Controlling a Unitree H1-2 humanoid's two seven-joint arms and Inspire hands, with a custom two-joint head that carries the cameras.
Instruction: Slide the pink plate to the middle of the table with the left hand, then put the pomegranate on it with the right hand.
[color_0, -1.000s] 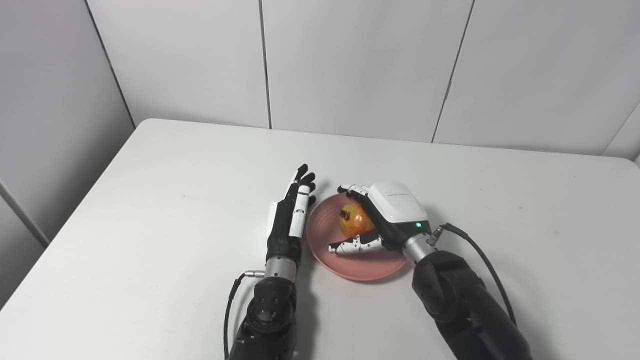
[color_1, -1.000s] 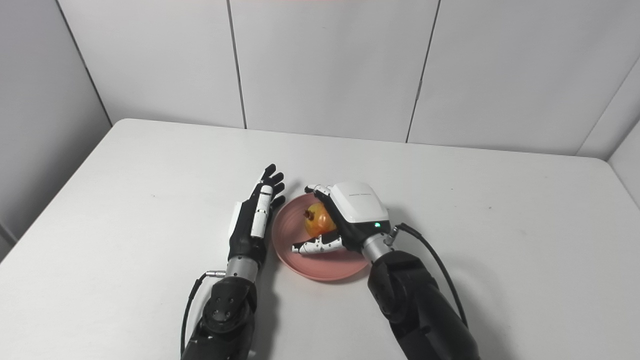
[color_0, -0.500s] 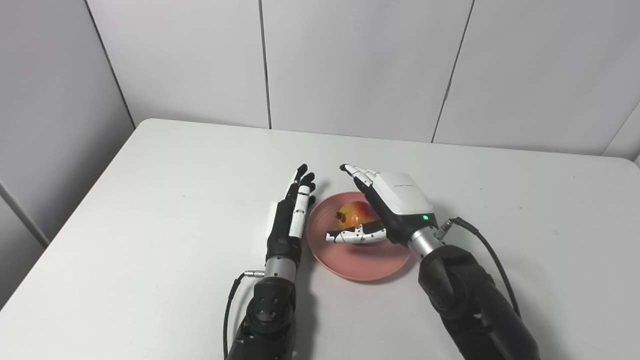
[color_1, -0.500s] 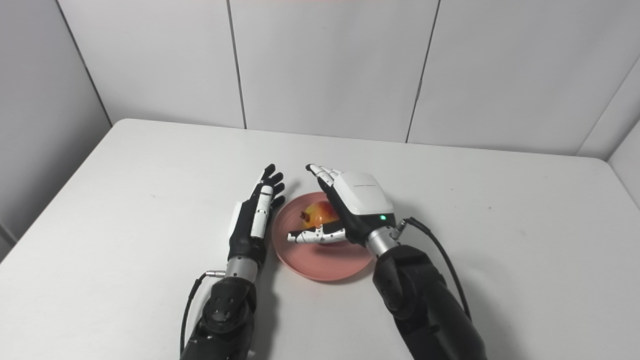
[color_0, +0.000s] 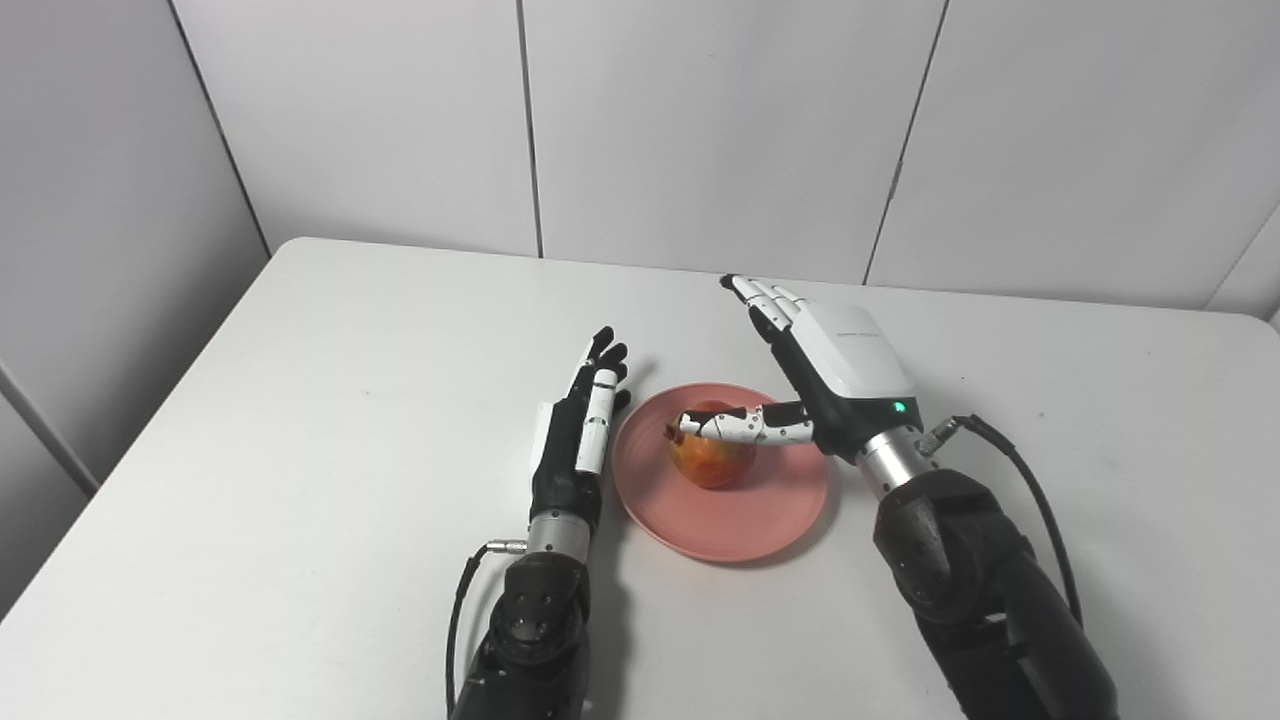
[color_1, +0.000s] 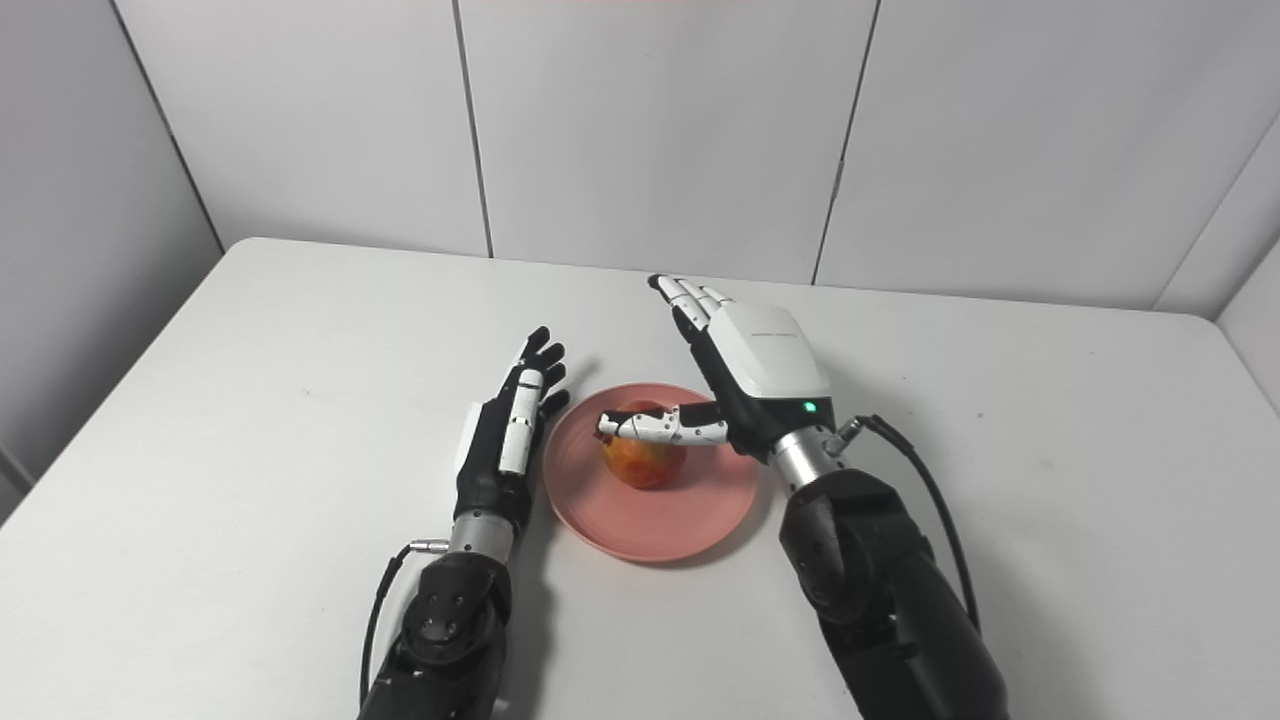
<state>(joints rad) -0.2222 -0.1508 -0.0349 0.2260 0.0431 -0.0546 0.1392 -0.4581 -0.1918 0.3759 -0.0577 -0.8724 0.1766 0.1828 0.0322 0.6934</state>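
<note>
— Starting with the left eye view, how are the arms posed?
— Both arms are seen entering from the bottom edge. The left hand is laid edge-on on the table, just beside the left rim of the pink plate; whether the rim is touched cannot be told. Its fingers are held straight and together, and nothing is held. The right hand is raised over the plate's far right side, with its fingers stretched toward the wall and its thumb extended leftward across the top of the pomegranate. Nothing is gripped by it.
— And the plate's contents?
— The pomegranate is seen resting on the plate, left of its centre; the plate lies near the middle of the table.
— What is added by the right eye view?
— The same layout is shown. The left hand is seen flat-fingered beside the plate, and the right hand is spread wide, its thumb over the pomegranate. Contact between thumb and fruit cannot be judged.
</note>
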